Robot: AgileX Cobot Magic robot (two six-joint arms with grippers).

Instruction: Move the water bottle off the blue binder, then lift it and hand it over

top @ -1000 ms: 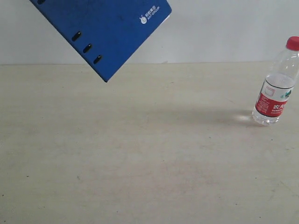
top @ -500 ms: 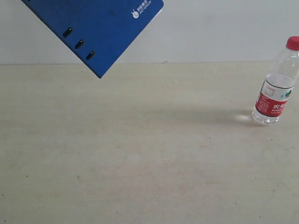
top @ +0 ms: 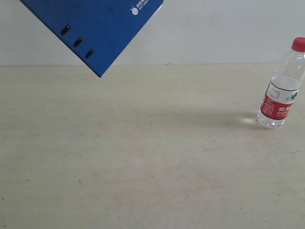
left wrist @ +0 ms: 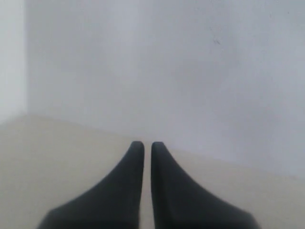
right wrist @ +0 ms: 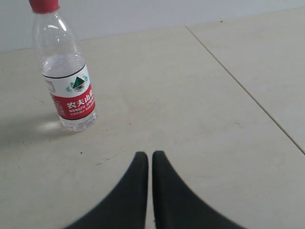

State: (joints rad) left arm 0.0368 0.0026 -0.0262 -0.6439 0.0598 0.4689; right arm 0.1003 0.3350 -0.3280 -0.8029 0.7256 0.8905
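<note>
The blue binder [top: 100, 28] hangs tilted in the air at the top left of the exterior view, its white logo and three slots showing; whatever holds it is out of frame. The water bottle [top: 281, 90] stands upright on the table at the far right, well apart from the binder. In the right wrist view the water bottle [right wrist: 66, 71] stands ahead and to one side of my right gripper [right wrist: 149, 155], which is shut on nothing. My left gripper [left wrist: 143, 144] is also shut and empty, facing a wall. Neither gripper shows in the exterior view.
The beige table [top: 143, 157] runs back to a pale wall [top: 228, 28]. A thin seam [right wrist: 243, 88] crosses the tabletop in the right wrist view. The left wrist view shows only table surface and a wall corner [left wrist: 26, 57].
The binder has drifted up and to the left, with more of it leaving the frame. The bottle has stayed in place.
</note>
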